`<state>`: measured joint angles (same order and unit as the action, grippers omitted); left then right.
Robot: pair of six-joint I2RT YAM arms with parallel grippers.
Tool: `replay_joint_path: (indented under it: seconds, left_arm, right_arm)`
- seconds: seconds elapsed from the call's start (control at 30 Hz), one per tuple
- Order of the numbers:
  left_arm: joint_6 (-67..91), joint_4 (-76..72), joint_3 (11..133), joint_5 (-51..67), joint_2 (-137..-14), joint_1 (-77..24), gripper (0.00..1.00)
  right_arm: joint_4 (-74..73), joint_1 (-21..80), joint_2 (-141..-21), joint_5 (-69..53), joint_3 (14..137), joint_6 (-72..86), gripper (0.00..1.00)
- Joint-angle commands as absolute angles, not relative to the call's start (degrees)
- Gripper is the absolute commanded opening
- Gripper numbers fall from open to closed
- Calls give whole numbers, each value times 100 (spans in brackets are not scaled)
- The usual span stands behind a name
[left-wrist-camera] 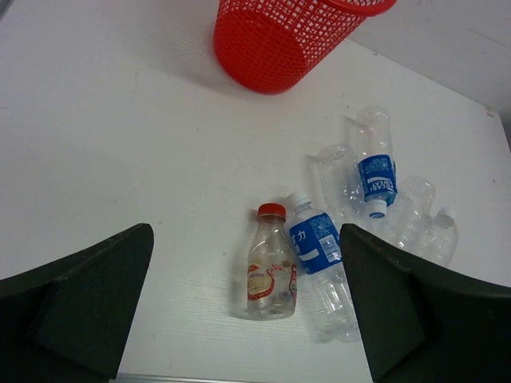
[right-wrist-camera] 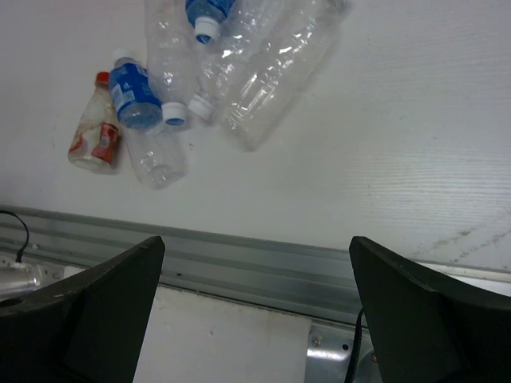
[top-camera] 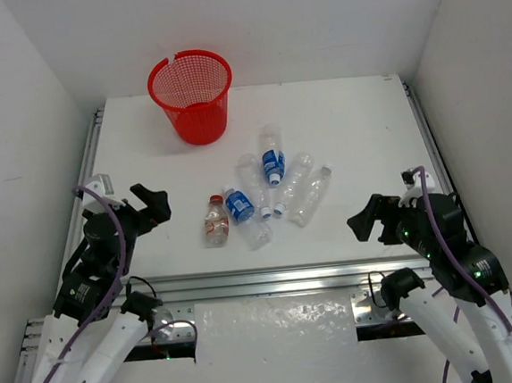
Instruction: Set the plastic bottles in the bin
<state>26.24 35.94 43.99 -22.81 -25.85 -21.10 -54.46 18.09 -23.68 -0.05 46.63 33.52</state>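
The top external view looks down from above and behind the arms, far enough back to hold the whole desk (top-camera: 349, 129), with the bin (top-camera: 192, 97) at upper left of centre. The left wrist view sits low and near, facing across the desk to the bin at its top edge, the left hand (left-wrist-camera: 246, 255) filling its lower corners. The right wrist view tilts down at the desk's near rail (right-wrist-camera: 239, 267). All three share the plastic bottles (top-camera: 238, 205).

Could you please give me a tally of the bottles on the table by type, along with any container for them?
Red-capped bottle with reddish label: 1
Blue-labelled bottles: 2
Plain clear bottles: 3
Red mesh bin: 1
Total: 7 things, 6 of them bottles
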Motion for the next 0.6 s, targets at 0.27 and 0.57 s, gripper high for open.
replay_joint_path:
  seconds: [0.27, 0.57]
  left_arm:
    - [2654, 3445, 4500, -2276, -2838, -2171, 100]
    - [2663, 3428, 4465, -2303, -2883, -2276, 100]
  right_arm:
    - [-3787, 1784, -3026, -756, 4034, 4674, 99]
    - [-2743, 1977, -5526, -9, 4271, 5652, 99]
